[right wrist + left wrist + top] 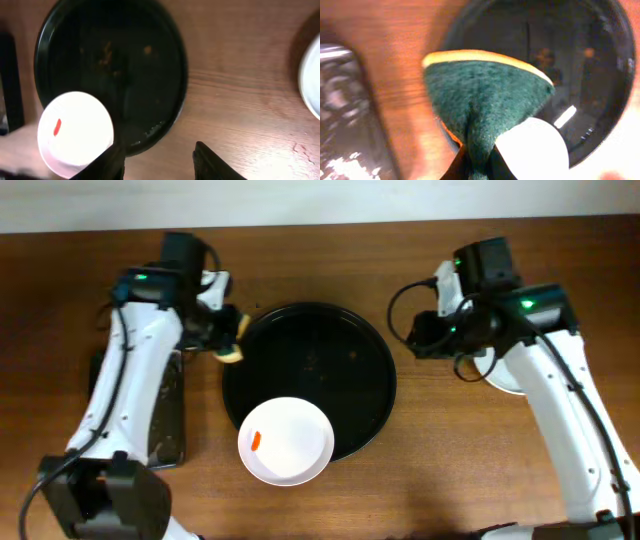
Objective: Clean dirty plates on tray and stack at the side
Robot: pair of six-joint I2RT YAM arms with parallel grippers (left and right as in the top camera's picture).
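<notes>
One dirty plate (287, 441), white with a small orange smear, rests on the front left rim of the round black tray (340, 370). It also shows in the right wrist view (75, 132) and the left wrist view (532, 150). My left gripper (225, 338) is shut on the green-yellow sponge (485, 95), above the tray's left rim. My right gripper (155, 160) is open and empty, over the table right of the tray (150, 70). A white plate (505, 375) lies under the right arm, partly hidden; it also shows at the right wrist view's edge (311, 80).
A dark rectangular tray (165, 415) lies at the left under the left arm. The black tray's middle is bare, with a few faint specks.
</notes>
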